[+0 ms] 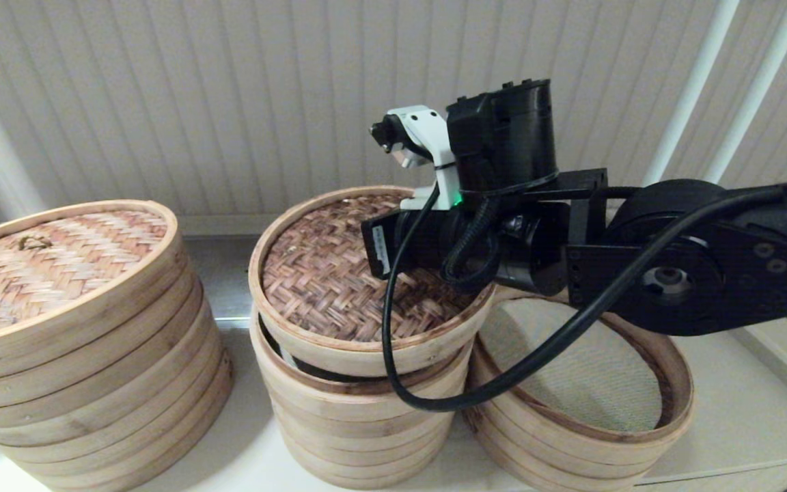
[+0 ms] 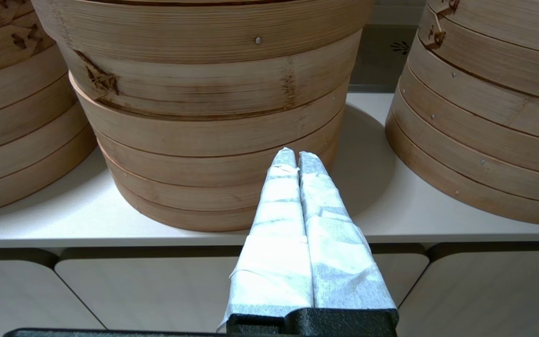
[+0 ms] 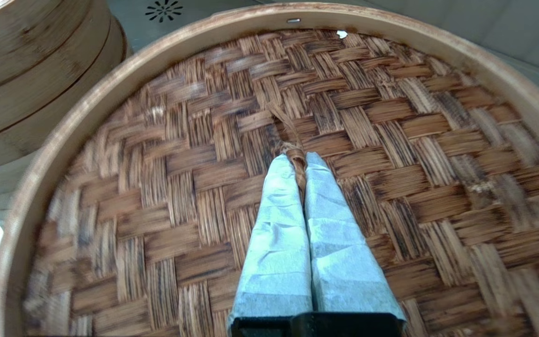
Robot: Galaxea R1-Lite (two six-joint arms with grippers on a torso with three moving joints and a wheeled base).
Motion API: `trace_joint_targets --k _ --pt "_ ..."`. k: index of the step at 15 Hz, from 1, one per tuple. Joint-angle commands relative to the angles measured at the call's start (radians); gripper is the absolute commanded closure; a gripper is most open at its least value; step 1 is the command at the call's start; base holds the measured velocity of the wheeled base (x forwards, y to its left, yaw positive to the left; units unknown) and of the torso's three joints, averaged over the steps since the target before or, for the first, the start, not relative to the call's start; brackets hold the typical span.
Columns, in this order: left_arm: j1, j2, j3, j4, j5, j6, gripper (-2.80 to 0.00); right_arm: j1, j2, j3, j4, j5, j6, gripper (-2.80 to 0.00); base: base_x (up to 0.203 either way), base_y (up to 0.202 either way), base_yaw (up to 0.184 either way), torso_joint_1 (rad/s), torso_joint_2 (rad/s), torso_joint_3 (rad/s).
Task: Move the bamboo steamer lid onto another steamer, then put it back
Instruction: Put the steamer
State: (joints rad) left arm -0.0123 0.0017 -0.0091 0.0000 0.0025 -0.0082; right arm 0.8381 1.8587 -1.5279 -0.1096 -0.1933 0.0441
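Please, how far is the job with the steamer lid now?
Done: the right tool is shut on the loop of the bamboo steamer lid. In hand: the lid is tilted over the middle stack. Left: the low steamer beside it stands uncovered; whether this is the outward or return trip, I cannot tell. The left tool is parked, shut.

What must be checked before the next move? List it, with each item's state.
1. Grip: right gripper is shut on the small woven loop of the dark brown woven bamboo steamer lid: ok.
2. Lid free of the pale middle stack: it is tilted with a gap on one side, and the arm hides the other side: cannot tell.
3. Target: the low steamer with grey-green mesh liner is uncovered, and nothing shows in it: ok.
4. Black cable hangs across the lid's front rim: not ok.
5. Left gripper is shut and empty, low before the counter: ok.
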Motion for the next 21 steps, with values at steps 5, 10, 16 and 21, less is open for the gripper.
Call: trace_joint_targets --k 5,10,16,21 --pt "0.0 0.0 0.0 0.0 0.001 0.001 0.0 -0.051 -0.087 0.063 -0.002 -0.026 -0.012 0.0 0.0 0.0 0.0 0.0 0.0 0.0" --pt "0.0 0.0 0.0 0.0 0.001 0.001 0.0 -0.143 -0.217 0.204 -0.01 -0.025 -0.011 0.0 0.0 0.0 0.0 0.0 0.0 0.0" --pt "0.0 0.0 0.0 0.0 0.001 0.001 0.0 -0.296 -0.41 0.403 -0.014 -0.016 -0.008 0.0 0.0 0.0 0.0 0.0 0.0 0.0" --pt "0.0 0.0 0.0 0.0 0.001 0.001 0.0 -0.443 -0.526 0.541 -0.013 0.027 -0.007 0.0 0.0 0.0 0.0 0.0 0.0 0.0"
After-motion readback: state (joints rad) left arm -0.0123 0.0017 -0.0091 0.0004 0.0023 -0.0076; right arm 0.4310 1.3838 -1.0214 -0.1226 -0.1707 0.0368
